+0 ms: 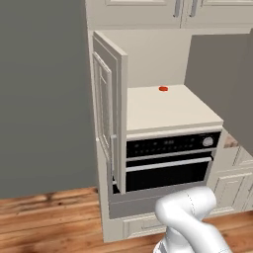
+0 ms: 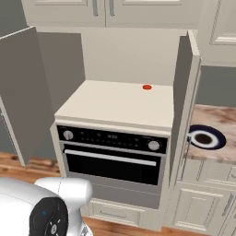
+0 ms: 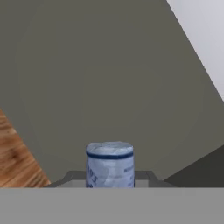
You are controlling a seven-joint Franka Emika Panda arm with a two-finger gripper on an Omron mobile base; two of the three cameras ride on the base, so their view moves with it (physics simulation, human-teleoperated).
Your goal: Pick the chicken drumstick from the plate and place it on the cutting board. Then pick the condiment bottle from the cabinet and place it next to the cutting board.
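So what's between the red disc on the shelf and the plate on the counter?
In the right base view, bare cream shelf, then an upright grey cabinet panel stands between the red disc and the plate.

The cabinet (image 1: pixel 111 108) is cream-beige, door and inner shelf alike, with a small red disc (image 1: pixel 163 89) toward the shelf's twelve o'clock edge. Below it the oven (image 2: pixel 113 154) is black with silver knobs and a pale grey handle bar. At three o'clock in the right base view, the plate (image 2: pixel 205 137) shows a dark navy rim, white ring and dark brown centre on the pink-brown marbled countertop (image 2: pixel 216 115). The condiment bottle (image 3: pixel 110 164) shows a light blue-grey cap with a darker blue band. The floor (image 1: pixel 49 217) is reddish-brown wood grain; the wall (image 1: pixel 44 99) is flat grey.
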